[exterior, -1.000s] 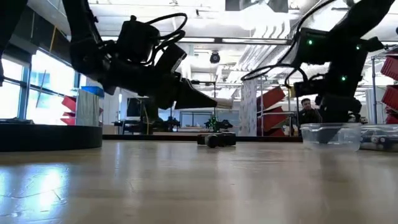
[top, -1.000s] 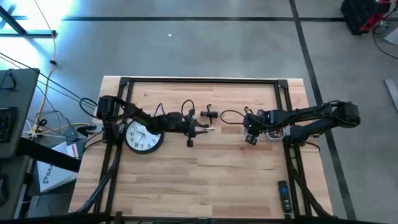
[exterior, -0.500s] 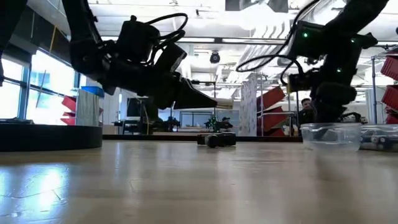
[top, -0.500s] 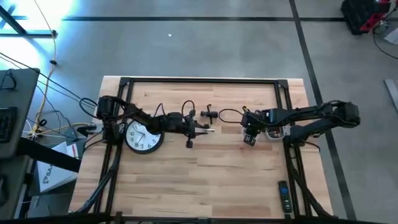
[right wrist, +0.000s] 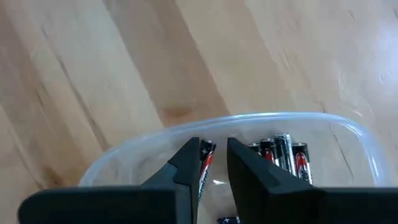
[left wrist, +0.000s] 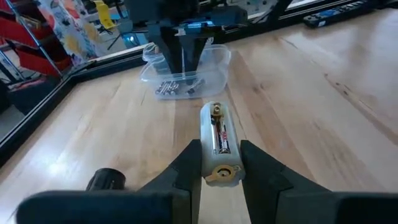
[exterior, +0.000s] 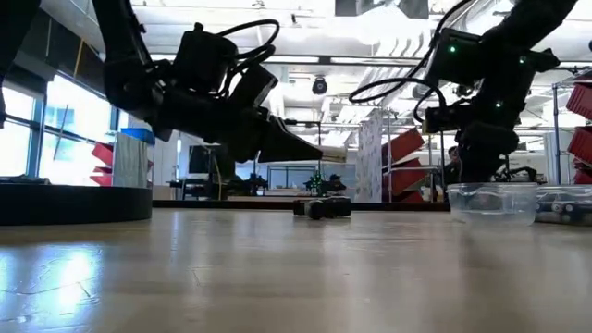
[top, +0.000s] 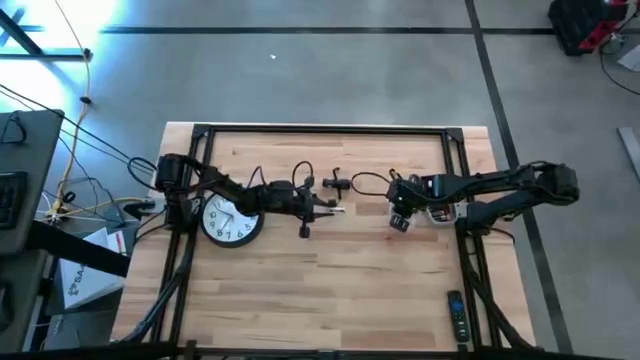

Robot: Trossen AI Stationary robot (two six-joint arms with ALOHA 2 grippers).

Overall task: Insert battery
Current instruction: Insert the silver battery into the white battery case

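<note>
- Two grippers are at work on a wooden table (top: 330,270).
- Nearest, at about 12 o'clock from table centre, the left gripper (left wrist: 217,163) pinches a white battery holder (left wrist: 217,143), held above the wood beside a wall clock (top: 230,220).
- Farther, at 3 o'clock, the right gripper (right wrist: 213,158) has its fingers open around one battery (right wrist: 206,162) inside a clear plastic tub (left wrist: 185,73).
- More loose batteries (right wrist: 285,152) lie in that tub.
- Risk, as a judgement: the round battery could slip or twist in the fingers on lifting, or catch the tub's rim and drag it.
- A remote control (top: 455,316) lies at 5 o'clock.
</note>
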